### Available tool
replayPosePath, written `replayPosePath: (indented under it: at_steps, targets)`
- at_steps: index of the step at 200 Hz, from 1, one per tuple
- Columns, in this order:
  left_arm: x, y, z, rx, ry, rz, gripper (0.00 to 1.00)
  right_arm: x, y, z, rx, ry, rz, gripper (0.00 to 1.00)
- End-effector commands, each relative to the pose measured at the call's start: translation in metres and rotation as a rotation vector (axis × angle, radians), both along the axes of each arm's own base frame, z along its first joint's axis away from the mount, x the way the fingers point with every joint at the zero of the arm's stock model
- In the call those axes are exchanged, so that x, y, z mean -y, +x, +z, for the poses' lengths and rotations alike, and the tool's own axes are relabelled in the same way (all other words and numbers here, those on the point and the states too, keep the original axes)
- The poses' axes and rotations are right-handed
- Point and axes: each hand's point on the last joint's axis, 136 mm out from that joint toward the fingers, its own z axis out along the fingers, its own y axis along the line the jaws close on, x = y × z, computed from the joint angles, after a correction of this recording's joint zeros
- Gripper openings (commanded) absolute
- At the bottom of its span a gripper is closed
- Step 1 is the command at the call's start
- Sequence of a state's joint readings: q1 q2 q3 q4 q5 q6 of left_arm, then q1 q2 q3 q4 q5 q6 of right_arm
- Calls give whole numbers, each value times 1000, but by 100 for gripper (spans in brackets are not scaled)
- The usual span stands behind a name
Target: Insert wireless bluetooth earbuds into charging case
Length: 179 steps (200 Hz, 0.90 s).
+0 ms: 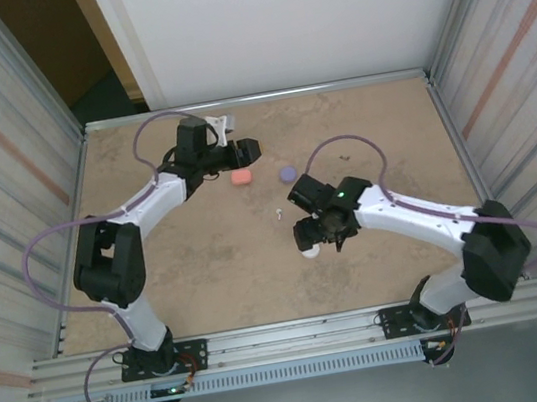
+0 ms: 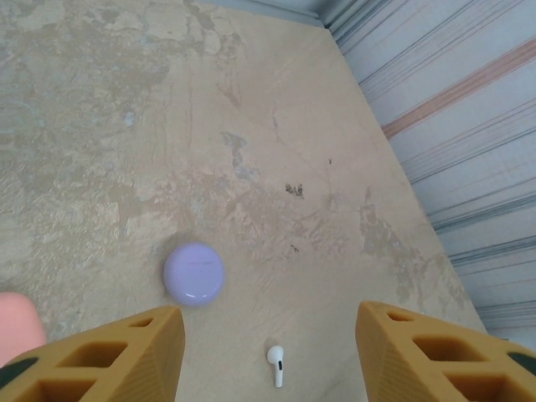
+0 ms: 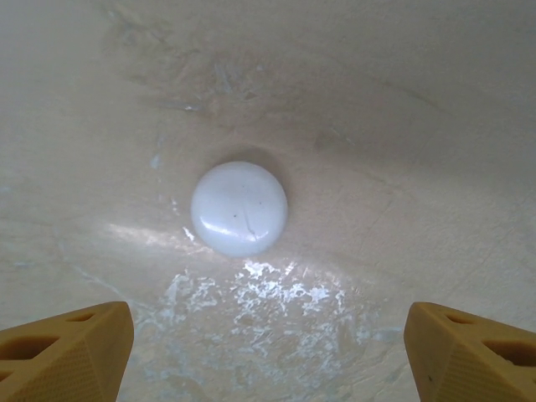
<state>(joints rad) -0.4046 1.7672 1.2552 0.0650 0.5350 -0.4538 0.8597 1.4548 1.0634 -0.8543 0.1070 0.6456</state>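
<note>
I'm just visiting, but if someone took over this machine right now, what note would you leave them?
Left fingers: open, empty, aimed out across the table, high above it; a white earbud lies near the purple case.
Right fingers: open, empty, above the white case.
Pink case sits beside the purple one.
Done: nothing visible; the purple and white cases look shut.
To do: pick up the earbud, open its case, seat it.

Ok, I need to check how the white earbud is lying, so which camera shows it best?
The left wrist view: the white earbud lies close to the camera, its bud and stem clearly distinct. The top external view renders it as a tiny pale speck, too small to read its orientation.
</note>
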Motion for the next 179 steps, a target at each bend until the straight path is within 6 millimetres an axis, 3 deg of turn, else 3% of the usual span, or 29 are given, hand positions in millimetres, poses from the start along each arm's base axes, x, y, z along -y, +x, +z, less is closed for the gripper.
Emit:
replayPosePath:
  at_steps: [1,47,150,179]
  targets:
    - [-9,1,29,77,-30,34,57,-7,3,-7,1,-74,49,84]
    - [-14,-2,35,94,-38,44,57,-26,3,-37,-38,-145,200,85]
    - [-19,-3,36,97,-37,57,57,-28,5,-72,-83,-135,243,78]
    - [-19,-3,35,95,-40,54,57,-21,7,-77,-95,-142,222,77]
